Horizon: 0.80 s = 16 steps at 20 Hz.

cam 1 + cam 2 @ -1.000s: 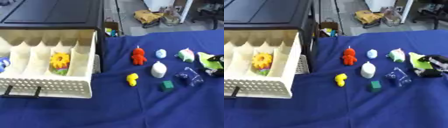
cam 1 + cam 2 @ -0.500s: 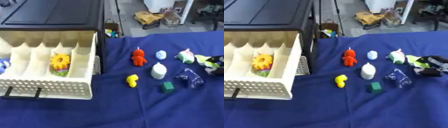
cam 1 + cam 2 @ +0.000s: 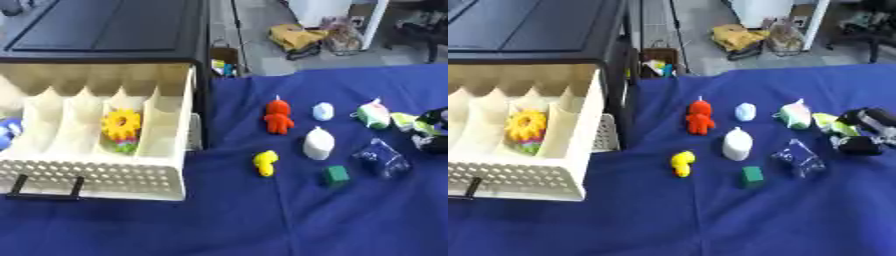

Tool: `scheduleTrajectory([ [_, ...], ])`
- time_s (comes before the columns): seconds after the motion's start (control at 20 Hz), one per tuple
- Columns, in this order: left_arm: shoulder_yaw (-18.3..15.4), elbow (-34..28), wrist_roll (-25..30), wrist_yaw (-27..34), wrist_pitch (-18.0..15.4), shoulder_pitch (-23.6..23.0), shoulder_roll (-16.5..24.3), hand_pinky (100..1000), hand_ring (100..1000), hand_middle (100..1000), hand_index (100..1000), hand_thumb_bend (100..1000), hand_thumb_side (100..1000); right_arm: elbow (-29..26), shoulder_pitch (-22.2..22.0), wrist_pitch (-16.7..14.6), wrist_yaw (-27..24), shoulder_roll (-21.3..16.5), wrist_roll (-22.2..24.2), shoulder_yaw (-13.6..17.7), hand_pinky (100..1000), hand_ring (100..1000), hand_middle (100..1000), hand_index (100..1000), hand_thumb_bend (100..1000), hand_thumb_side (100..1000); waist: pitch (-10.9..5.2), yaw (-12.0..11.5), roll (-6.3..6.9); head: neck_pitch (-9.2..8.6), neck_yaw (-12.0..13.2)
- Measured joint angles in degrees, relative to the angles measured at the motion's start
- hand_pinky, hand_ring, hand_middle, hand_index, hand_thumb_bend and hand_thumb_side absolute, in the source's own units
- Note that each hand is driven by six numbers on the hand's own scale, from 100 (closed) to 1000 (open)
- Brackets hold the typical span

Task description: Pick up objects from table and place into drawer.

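Note:
The cream drawer (image 3: 105,175) stands pulled out at the left, with a yellow gear toy (image 3: 121,125) in one slot and a blue thing (image 3: 7,134) at its left end. On the blue cloth lie a red figure (image 3: 700,117), a pale blue piece (image 3: 745,111), a white bottle shape (image 3: 737,143), a yellow duck (image 3: 682,163), a green cube (image 3: 752,175), a clear crumpled piece (image 3: 798,157) and a white-green toy (image 3: 795,114). My right hand (image 3: 864,132) is at the right edge, fingers curled round a yellow-green thing (image 3: 828,122). The left hand is out of sight.
A black cabinet (image 3: 105,35) sits over the drawer. Beyond the table's far edge is floor with bags and clutter (image 3: 306,35). Bare blue cloth (image 3: 262,220) fills the front of the table.
Almost nothing has moved; my right hand stays at the yellow-green thing by the right edge, and the view has only shifted slightly.

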State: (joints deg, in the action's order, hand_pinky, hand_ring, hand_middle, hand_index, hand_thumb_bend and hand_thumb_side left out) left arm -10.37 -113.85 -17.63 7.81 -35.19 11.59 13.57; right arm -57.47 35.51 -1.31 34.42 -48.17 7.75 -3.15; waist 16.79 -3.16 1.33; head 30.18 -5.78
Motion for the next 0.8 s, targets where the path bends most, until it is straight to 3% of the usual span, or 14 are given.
scheduleTrajectory([
  [0.3,0.0,0.0,0.06,0.11,0.04,0.0,0.0,436,689,575,796,187,964,-0.49,0.0,0.26,9.62,0.03,-16.3,-0.61,727,790,505,631,100,169,0.0,0.01,0.01,-0.05,-0.02],
  [0.55,0.01,0.0,0.19,0.11,0.16,0.0,0.0,436,689,576,796,187,963,-0.45,0.02,-0.52,11.52,0.36,-23.85,-1.13,681,760,473,573,100,107,0.0,0.01,-0.01,-0.06,-0.02],
  [0.6,0.01,0.0,0.19,0.11,0.16,0.0,0.0,436,689,576,796,187,963,-0.45,0.02,-0.8,11.85,0.46,-25.29,-1.24,668,752,469,561,100,161,0.0,0.01,-0.01,-0.06,-0.03],
  [0.65,0.01,0.0,0.2,0.11,0.16,0.0,0.0,436,689,576,796,187,963,-0.48,0.02,-1.17,12.2,0.52,-26.87,-1.43,651,740,454,538,100,100,0.0,0.01,-0.01,-0.07,-0.03],
  [0.8,0.01,0.0,0.2,0.12,0.16,0.0,0.0,435,689,576,796,187,964,-0.9,0.02,-2.47,13.24,0.54,-32.19,-1.74,623,721,439,497,100,100,0.0,0.01,-0.01,-0.08,-0.04],
])
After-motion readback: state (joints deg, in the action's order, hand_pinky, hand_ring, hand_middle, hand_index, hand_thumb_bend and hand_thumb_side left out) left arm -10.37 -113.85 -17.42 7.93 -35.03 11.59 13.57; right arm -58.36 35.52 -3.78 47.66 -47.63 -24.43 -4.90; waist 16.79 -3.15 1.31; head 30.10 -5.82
